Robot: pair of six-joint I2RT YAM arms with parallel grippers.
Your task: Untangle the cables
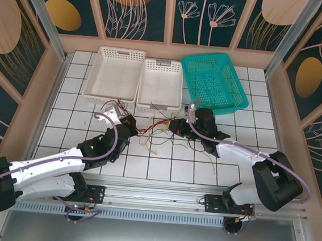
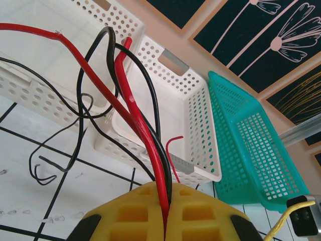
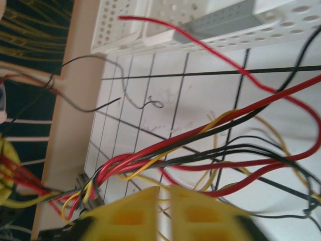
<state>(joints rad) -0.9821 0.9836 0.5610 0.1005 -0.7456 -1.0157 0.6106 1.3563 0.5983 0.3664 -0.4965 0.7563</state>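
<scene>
White tiles ruled in black cover the table (image 1: 168,168) beneath both arms. At its near side the left gripper (image 2: 168,203) is clenched: its yellow pads (image 2: 130,216) press together on a red and a black strand of the cables (image 2: 143,133), which rise from the seam between the pads and fan out ahead. A thin black strand loops on the tiles ahead and to its left.

The right gripper (image 3: 169,211) faces the left one, with a taut bundle of red, yellow and black strands running between them. Its pads are slightly apart, but I cannot tell whether any strand is pinched between them. The bundle crosses just ahead of it, and loose curls lie on the tiles around it.

Beyond both grippers stand a white basket (image 1: 115,51), a second white basket (image 1: 163,64) touching it, and a teal basket (image 1: 210,58) just beside that. Dark floral walls (image 1: 140,7) close the far side.
</scene>
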